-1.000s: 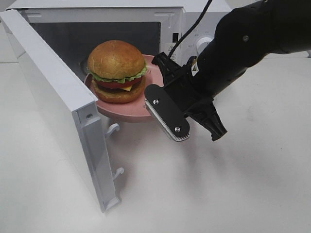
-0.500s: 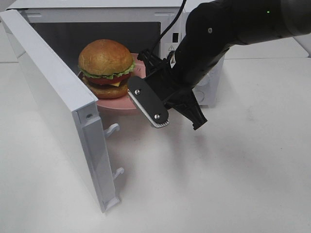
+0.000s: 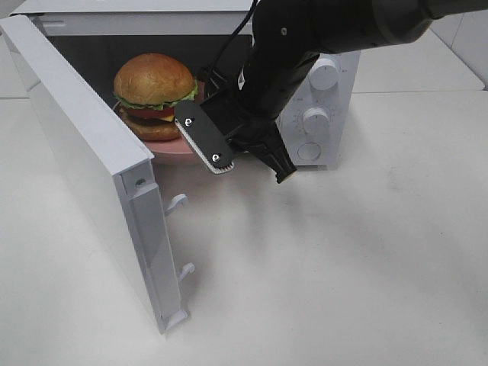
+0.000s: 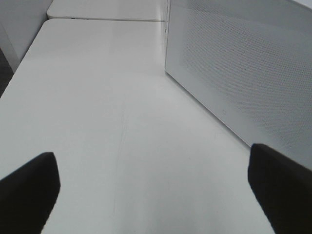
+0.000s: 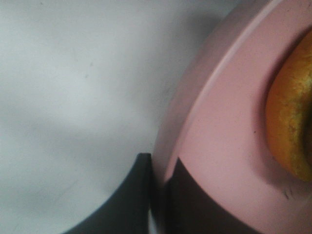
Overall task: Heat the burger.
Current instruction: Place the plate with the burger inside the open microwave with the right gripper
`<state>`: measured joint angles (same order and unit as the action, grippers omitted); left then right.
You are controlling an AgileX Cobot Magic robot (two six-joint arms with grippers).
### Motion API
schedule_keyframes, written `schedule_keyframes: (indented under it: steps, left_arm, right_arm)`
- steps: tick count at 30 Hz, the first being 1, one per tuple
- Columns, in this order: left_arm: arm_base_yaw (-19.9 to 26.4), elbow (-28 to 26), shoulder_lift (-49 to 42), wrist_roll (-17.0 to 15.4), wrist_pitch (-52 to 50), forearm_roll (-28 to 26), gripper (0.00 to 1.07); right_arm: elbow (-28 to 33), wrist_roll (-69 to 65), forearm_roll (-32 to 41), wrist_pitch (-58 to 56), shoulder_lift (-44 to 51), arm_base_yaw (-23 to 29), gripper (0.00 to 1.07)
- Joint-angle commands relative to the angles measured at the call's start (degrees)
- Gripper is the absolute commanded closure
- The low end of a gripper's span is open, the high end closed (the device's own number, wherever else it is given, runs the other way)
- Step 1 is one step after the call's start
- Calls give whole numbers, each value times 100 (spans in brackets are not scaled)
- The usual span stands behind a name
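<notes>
The right fingers pinch the rim of the pink plate, with the burger just beyond them. The left fingers gape wide, empty.

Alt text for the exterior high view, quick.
The right end effector, shut on the rim of a round pink plate, holds a layered golden-bun burger at the mouth of a white microwave oven whose door stands open.

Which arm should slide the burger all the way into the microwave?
Right. The right tool is shut on the plate's rim, with the burger on it at the open microwave's mouth. The left tool hangs open over the table, holding nothing.
</notes>
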<state>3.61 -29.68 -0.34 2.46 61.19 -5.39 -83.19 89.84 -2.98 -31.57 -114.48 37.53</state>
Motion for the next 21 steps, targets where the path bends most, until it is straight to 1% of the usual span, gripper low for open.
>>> schedule_keyframes:
  steps: [1, 2, 4, 5, 6, 7, 9, 10, 12, 14, 17, 19, 20, 21]
  left_arm:
    - [-23, 11, -103, 11, 6, -17, 9]
    - [-23, 11, -103, 11, 6, -17, 9]
    - [-23, 11, -103, 11, 6, -17, 9]
    - [-23, 11, -103, 11, 6, -17, 9]
    - [-23, 11, -103, 11, 6, -17, 9]
    - [-23, 11, -103, 11, 6, -17, 9]
    - [-23, 11, -103, 11, 6, -17, 9]
    - [-23, 11, -103, 11, 6, -17, 9]
    - [-23, 11, -103, 11, 6, -17, 9]
    - [-23, 11, -103, 11, 6, -17, 9]
    - [-23, 11, -103, 11, 6, -17, 9]
    - [-23, 11, -103, 11, 6, -17, 9]
    - [-23, 11, -103, 11, 6, -17, 9]
    - [-23, 11, -103, 11, 6, -17, 9]
  right_arm:
    - [-286, -246, -155, 189, -34, 0, 107]
    - [-435, -344, -241, 103, -132, 0, 107]
    - [-504, -407, -269, 74, -183, 0, 107]
    - [-670, -544, -292, 34, -298, 0, 107]
    - [-670, -544, -292, 34, -298, 0, 107]
    - [-854, -733, -407, 29, -407, 0, 107]
    - [-922, -808, -441, 23, -458, 0, 107]
    - [-1100, -963, -527, 23, -590, 0, 107]
    - [-1169, -1008, -561, 0, -642, 0, 107]
    - [-1432, -1020, -613, -6, -837, 0, 107]
    - [-1501, -1020, -642, -6, -877, 0, 107]
    - [-1753, -1175, -779, -63, -1037, 0, 107]
    - [-1753, -1175, -779, -63, -1037, 0, 107]
    - [-1948, -1289, -900, -126, -1169, 0, 107]
